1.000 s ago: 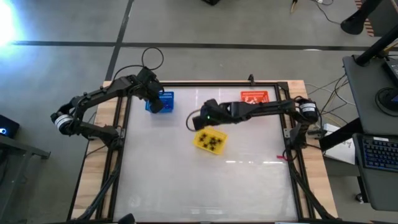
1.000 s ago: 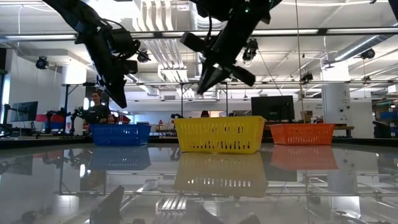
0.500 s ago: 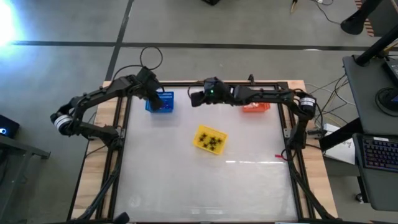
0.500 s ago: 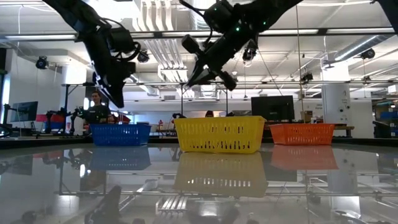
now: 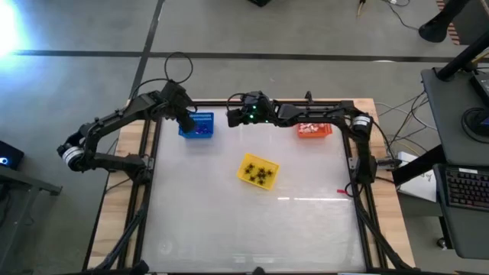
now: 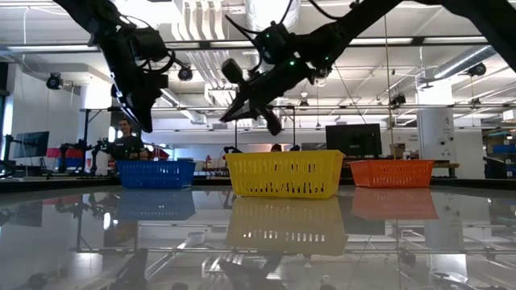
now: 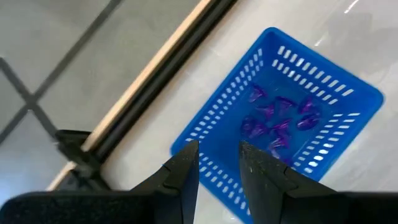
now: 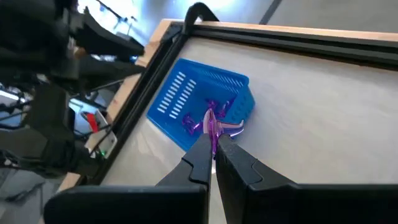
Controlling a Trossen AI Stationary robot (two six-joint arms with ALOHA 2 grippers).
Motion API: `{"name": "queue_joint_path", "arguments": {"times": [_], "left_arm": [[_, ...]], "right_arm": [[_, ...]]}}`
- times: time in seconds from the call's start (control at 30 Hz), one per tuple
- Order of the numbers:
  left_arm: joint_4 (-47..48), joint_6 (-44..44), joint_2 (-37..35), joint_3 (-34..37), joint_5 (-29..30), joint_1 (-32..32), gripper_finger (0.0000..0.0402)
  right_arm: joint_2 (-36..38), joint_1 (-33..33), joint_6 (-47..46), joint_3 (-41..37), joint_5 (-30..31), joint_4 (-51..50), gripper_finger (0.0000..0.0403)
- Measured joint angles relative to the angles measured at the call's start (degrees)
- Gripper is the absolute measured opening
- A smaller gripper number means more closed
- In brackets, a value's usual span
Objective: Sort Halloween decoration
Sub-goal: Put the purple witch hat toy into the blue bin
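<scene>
Purple piece (image 8: 212, 126) clamped in the right gripper (image 8: 213, 144) jaws shows only in its wrist view; left gripper (image 7: 217, 163) jaws apart.

place: robotics lab | ceiling: exposed ducts (image 6: 211, 24) and pipes | background: monitors (image 6: 359, 138), benches, a person (image 6: 126, 142) at a station | floor: bare concrete (image 5: 84, 84) | side desk with keyboard (image 5: 464, 187), cables

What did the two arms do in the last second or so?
The right hand, shut on a purple piece, swung from above the yellow basket across toward the blue basket. The left hand stayed by the blue basket, and all three baskets, including the orange basket, kept their places.
</scene>
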State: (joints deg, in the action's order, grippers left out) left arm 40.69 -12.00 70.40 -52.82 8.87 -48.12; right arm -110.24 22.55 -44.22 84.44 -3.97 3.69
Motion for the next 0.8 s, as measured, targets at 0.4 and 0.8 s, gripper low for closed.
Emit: {"name": "queue_joint_path", "arguments": {"times": [0.4,0.8], "left_arm": [[4.09,-1.02,-3.96,0.00,1.76,-0.39,0.0094],[7.61,-0.82,-5.67,-0.01,1.76,-0.39,0.0094]], "right_arm": [[-13.32,0.00,2.30,17.73,-11.31,-2.71,0.0009],[-22.52,-0.52,9.09,35.88,-11.90,-19.02,0.0009]]}}
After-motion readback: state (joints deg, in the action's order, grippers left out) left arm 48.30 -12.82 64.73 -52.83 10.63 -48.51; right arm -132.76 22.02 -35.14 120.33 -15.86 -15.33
